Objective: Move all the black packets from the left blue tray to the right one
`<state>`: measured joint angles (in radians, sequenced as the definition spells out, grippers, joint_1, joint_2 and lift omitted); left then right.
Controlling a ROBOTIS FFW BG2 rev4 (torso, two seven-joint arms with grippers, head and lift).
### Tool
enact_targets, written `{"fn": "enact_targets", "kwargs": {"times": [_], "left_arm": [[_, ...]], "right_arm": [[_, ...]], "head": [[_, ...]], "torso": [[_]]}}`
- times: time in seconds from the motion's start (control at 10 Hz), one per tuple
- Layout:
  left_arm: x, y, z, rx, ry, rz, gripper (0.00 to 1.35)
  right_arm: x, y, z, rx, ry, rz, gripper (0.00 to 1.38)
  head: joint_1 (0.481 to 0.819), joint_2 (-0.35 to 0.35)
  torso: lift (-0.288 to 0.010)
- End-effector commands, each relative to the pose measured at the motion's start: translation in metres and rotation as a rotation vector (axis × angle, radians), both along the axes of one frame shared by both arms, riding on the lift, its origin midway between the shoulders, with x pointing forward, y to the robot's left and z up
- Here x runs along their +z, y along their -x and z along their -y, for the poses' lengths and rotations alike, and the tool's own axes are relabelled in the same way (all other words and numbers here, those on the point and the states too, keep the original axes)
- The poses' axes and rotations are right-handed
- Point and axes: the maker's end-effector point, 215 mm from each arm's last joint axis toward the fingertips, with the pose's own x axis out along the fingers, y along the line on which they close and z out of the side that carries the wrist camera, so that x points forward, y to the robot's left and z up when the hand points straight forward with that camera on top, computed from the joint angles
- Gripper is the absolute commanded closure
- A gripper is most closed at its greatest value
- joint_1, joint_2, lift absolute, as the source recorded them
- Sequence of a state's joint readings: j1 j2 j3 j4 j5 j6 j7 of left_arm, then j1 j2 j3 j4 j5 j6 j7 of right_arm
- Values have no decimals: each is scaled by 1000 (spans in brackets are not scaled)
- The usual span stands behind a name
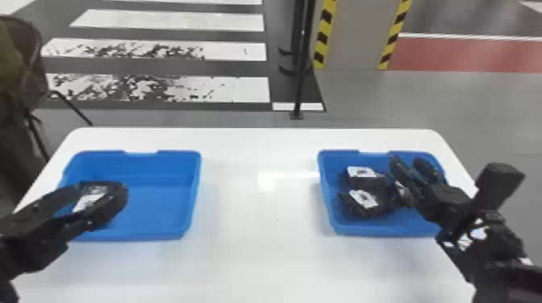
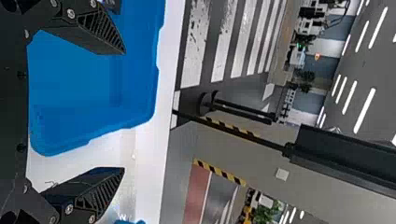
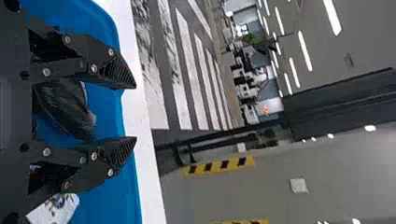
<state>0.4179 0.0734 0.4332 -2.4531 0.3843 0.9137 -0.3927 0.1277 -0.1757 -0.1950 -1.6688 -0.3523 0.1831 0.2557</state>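
Left gripper (image 1: 90, 205): fingers wide apart, left blue tray (image 1: 194, 189) | right gripper (image 1: 406, 161): fingers apart, near glossy black packet (image 3: 65, 105)

Head view downward, wrist views closer

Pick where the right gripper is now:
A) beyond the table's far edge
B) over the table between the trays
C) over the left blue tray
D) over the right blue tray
D: the head view shows the right gripper over the right blue tray, beside black packets.
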Motion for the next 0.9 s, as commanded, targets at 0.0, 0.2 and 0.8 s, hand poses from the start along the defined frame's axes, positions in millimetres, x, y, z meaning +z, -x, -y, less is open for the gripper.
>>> {"fn": "enact_targets", "kwargs": {"times": [0.0,0.2,0.8], "left_arm": [[-9,6,-29,58,-45,-36,191],[-17,9,-69,148,-116,-84,252],[-84,-36,-131,273,-140,-291,256]], "right_arm": [[35,37,-12,-10,65,97,119],[56,81,-34,13,110,138,140],[28,139,-82,101,-21,41,156]], "head": [[695,-48],[695,3],[695,220]], "torso": [[-140],[-140],[-140]]}}
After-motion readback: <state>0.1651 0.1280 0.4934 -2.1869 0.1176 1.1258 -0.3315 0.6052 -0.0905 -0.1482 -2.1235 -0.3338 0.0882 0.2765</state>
